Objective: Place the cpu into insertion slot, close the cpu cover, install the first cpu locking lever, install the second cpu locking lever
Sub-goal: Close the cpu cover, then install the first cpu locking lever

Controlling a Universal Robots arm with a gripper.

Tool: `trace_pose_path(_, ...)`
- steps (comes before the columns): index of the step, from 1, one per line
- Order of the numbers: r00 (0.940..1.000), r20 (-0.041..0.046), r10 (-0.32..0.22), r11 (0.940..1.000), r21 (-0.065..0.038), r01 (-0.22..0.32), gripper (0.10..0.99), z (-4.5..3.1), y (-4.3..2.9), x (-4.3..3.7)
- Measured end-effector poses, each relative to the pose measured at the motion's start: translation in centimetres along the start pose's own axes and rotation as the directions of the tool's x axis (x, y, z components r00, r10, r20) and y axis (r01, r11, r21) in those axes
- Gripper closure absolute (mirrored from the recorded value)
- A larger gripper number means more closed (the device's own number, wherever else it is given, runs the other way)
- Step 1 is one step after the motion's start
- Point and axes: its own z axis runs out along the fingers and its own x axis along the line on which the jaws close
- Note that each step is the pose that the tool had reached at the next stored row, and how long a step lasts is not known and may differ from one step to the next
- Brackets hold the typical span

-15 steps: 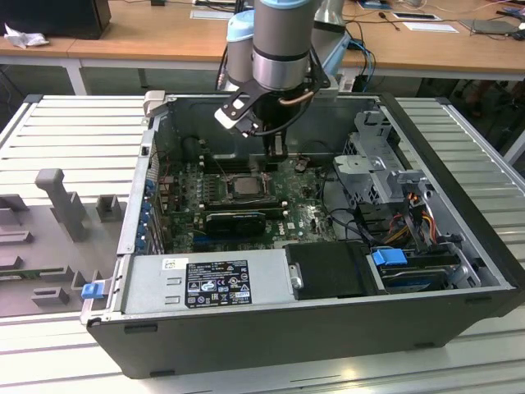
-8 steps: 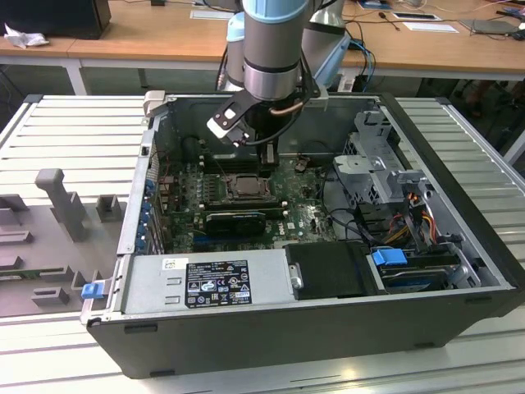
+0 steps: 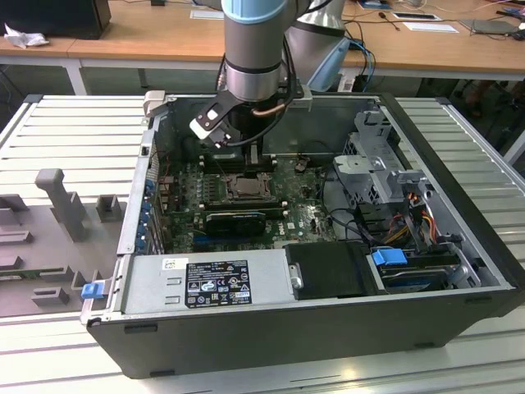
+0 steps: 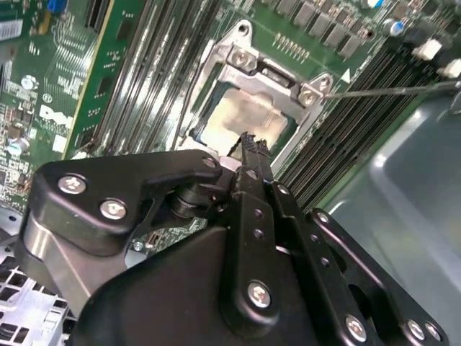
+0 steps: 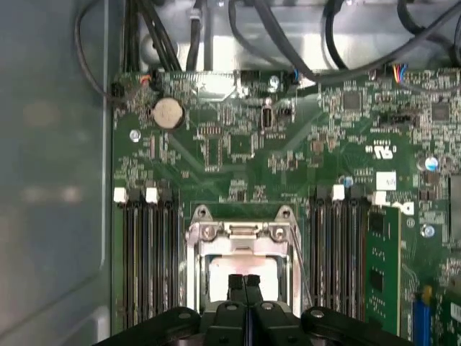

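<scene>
The insertion slot (image 3: 246, 188) sits mid-motherboard inside the open computer case. In both wrist views the cpu (image 5: 225, 270) (image 4: 245, 115) lies in it with its pale grey top face up. The silver cpu cover (image 5: 241, 232) (image 4: 277, 76) appears to lie flat around the chip's edges. A thin wire locking lever (image 4: 392, 90) sticks out away from the socket, and another wire (image 5: 299, 263) runs along the socket's side. My gripper (image 5: 243, 280) (image 4: 250, 141) (image 3: 254, 158) hangs just above the chip, its fingertips pressed together with nothing between them.
Black memory slots (image 5: 148, 259) (image 5: 338, 252) flank the socket on both sides. A black graphics card (image 3: 238, 220) lies in front of it. Cables (image 3: 344, 197), a drive cage (image 3: 381, 160) and the power supply (image 3: 205, 283) crowd the case. The grey case wall (image 5: 50, 180) stands close by.
</scene>
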Motion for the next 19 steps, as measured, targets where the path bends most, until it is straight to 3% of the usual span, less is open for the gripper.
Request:
trace_pose_path(8, 1.0, 0.0, 0.0, 1.0, 0.0, 0.0, 0.98, -0.26, -0.66, 0.0)
trace_pose_path(19, 1.0, 0.0001, 0.0, 1.0, 0.0, 0.0, 0.98, -4.29, -0.52, 0.2)
